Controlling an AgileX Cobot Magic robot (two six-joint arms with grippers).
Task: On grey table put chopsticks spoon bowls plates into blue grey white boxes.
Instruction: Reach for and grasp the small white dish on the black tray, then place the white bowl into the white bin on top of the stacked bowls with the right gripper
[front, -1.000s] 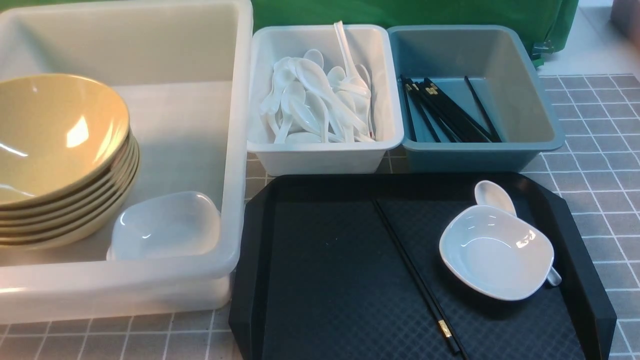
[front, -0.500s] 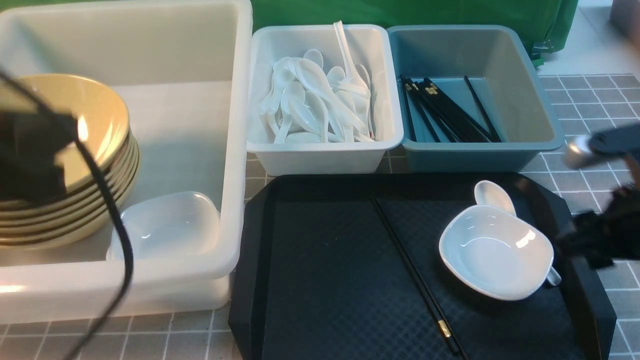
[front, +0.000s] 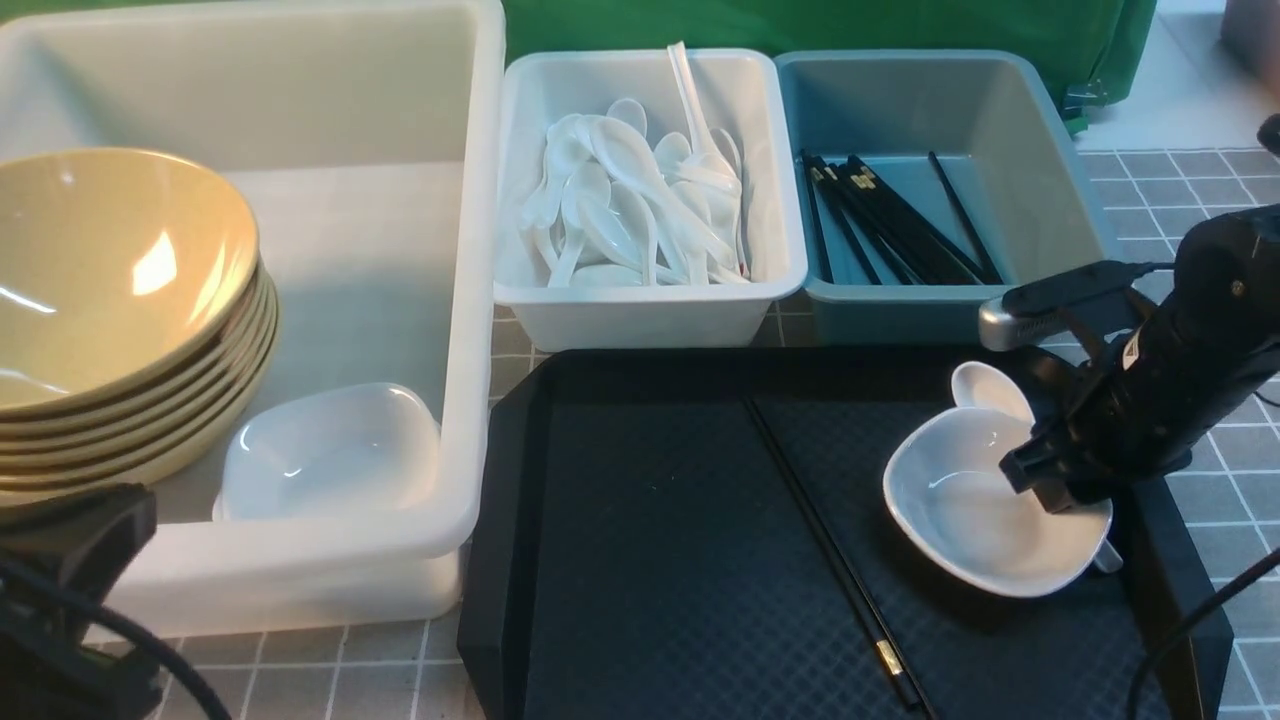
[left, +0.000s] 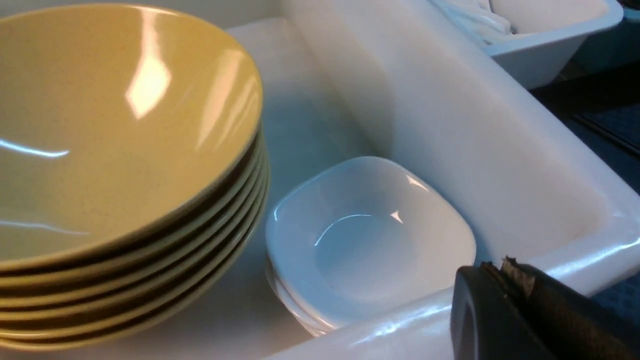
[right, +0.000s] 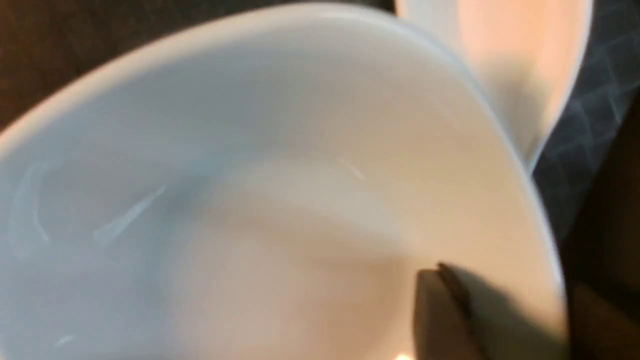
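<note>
Right fingers: one pad lies inside the white dish, against its rim. My pinch has not closed yet.
Right gripper: a second ago it was nowhere in the front view, and half a second ago it was a blur at the tray's right edge. Now it is down on the dish's right rim.
Dish: on the right part of the black tray, barely shifted, if at all, and not yet lifted.
Spoon: its bowl shows behind the dish and its handle runs underneath. I judge that a careless lift could drag it along.
Chopsticks: lying slantwise on the tray, left of the dish and apart from it, untouched.
Left gripper: it has dropped from over the yellow bowls to the near front of the large white box. Its fingers are shut, and nothing shows in them.
Destination: that box, where matching stacked dishes sit beside the bowls.
Other boxes: the small white box holds spoons and the blue-grey box holds chopsticks.
Meaning: the reach looks finished, with the grasp and carry of the dish ahead. Spoon and chopsticks wait.
</note>
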